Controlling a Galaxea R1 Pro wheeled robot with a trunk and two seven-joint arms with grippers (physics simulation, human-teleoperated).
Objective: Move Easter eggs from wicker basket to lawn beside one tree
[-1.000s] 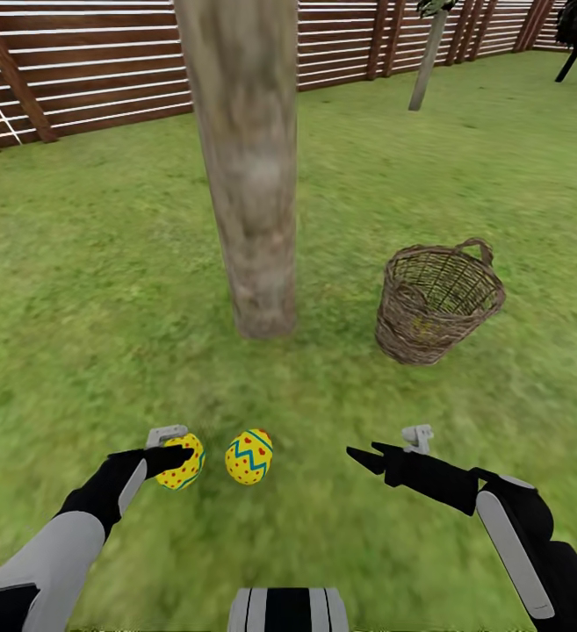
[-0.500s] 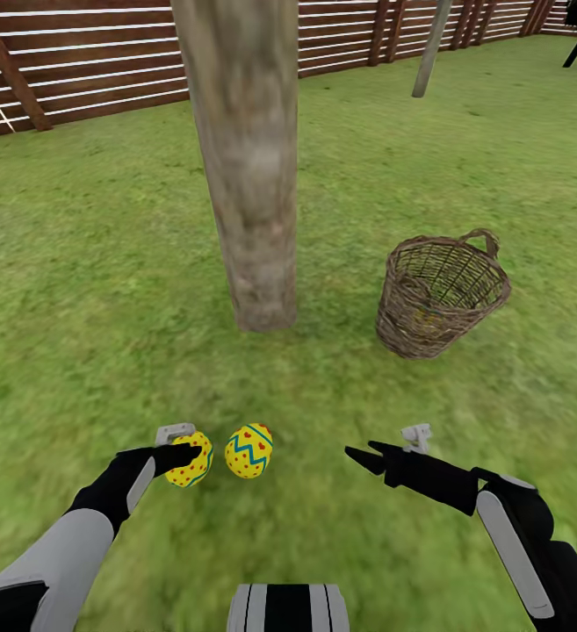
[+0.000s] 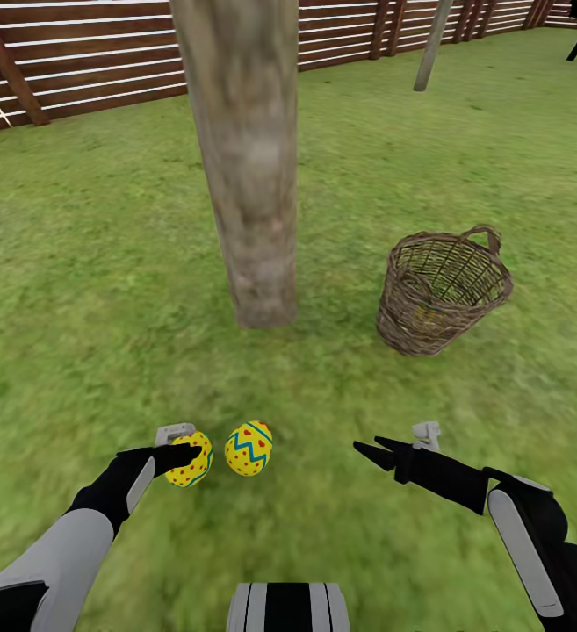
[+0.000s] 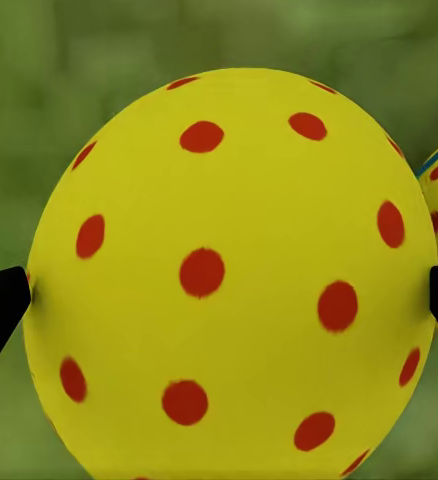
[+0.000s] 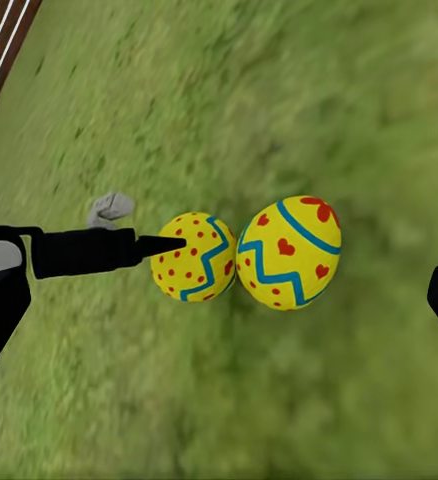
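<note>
Left jaws point(image 3: 187, 452) clamp dotted egg point(image 3: 190, 459) in front of tree point(image 3: 257, 263), beside zigzag egg point(image 3: 248, 448), grouping them; right jaws point(image 3: 367, 449) empty, spread.

The lawn point(image 3: 86, 290) carries a tree point(image 3: 253, 228) at centre, with the basket point(image 3: 442, 294) just right of it. Nearer, left of centre, two eggs point(image 3: 248, 448) lie side by side on the grass, almost touching. A fence point(image 3: 77, 61) bounds the far edge.

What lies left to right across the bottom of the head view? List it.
Left claw on a dotted egg → zigzag egg → right claw, holding nothing.
</note>
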